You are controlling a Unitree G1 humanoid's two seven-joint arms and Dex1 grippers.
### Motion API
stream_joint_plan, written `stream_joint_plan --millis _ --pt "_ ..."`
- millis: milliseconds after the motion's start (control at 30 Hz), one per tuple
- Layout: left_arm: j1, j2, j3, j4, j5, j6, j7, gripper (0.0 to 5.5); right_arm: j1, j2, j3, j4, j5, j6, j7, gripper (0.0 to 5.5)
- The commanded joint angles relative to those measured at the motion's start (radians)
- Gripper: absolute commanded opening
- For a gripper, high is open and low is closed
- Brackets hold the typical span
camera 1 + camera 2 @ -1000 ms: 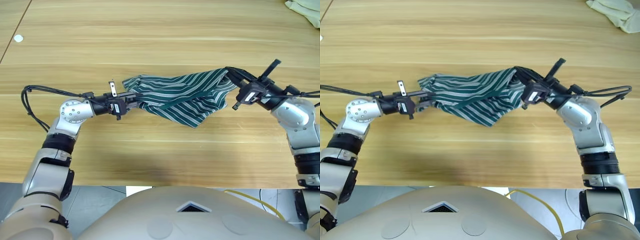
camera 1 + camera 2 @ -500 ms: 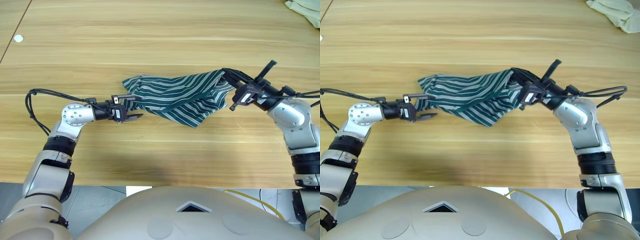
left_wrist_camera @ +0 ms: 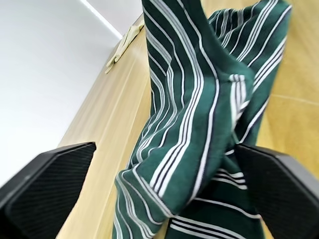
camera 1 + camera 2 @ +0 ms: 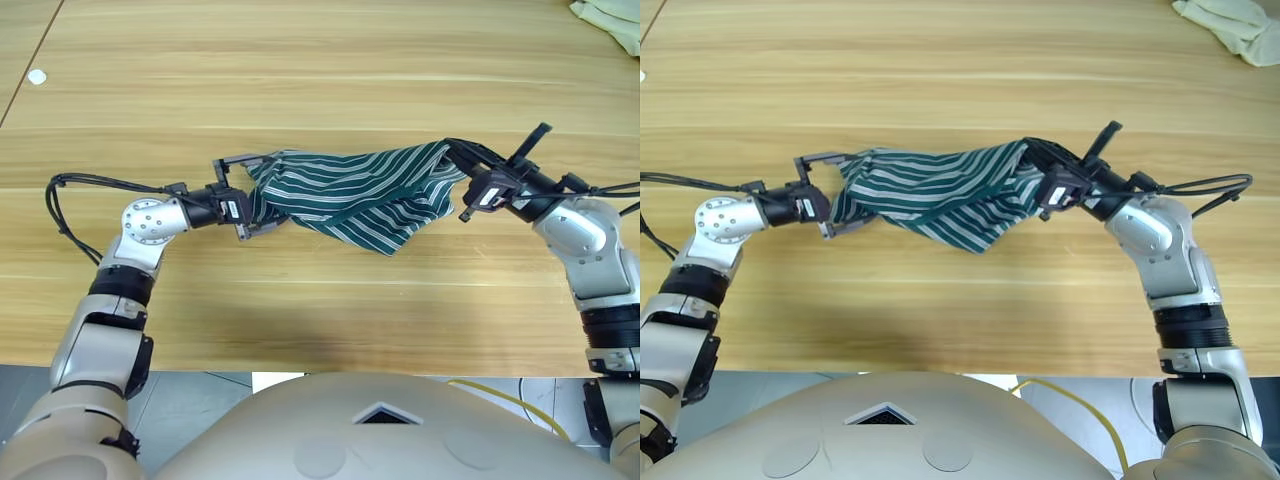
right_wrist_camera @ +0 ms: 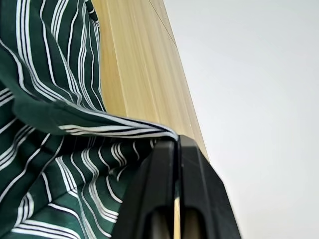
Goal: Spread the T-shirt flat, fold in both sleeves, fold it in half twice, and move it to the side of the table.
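We take this to be the first step, spreading the shirt, and it is not yet done. The T-shirt [image 4: 350, 195] is a bunched green-and-white striped bundle strung between the two arms over the middle of the bench [image 4: 300, 60], on the robot's side. No sleeve or hem can be picked out. Its lowest fold sags toward the wood, but we cannot tell whether it touches.

The right gripper [image 4: 455, 150] has the right end. In the right wrist view its fingers [image 5: 169, 199] are clenched tight on a rolled edge of the cloth. The left gripper [image 4: 262, 193] is at the left end with its fingers [image 3: 50, 174] released and wide apart, one on either side of the hanging fabric without pinching it.

As we judge it, the next move is for the left fingers to close on a single layer near an edge, not on the whole wad. Then the two arms need to draw apart and lower the cloth so it lies open.

A crumpled pale cloth [image 4: 610, 20] lies at the far right corner, and a small white spot [image 4: 37, 76] sits far to the left — both well apart from the shirt. What we see standing in the way is the shirt's own tangle — layers folded over each other, so a blind pinch may catch two at once.
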Motion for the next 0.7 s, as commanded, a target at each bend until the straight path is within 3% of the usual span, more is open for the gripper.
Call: stream_joint_plan --millis 33,200,700 --pt "-0.018 0.018 -0.006 0.023 0.082 -0.008 0.049 5.40 -0.004 0.001 0.001 -0.007 -0.006 0.000 -0.002 0.00" --pt "-0.021 0.021 -0.002 0.024 0.126 -0.018 0.095 5.40 -0.002 0.003 0.001 -0.006 -0.007 -0.001 -0.005 0.00" --pt "0.008 0.026 0.023 -0.067 -0.038 0.002 0.012 5.40 -0.001 0.002 0.006 0.003 -0.010 0.001 -0.007 0.00"
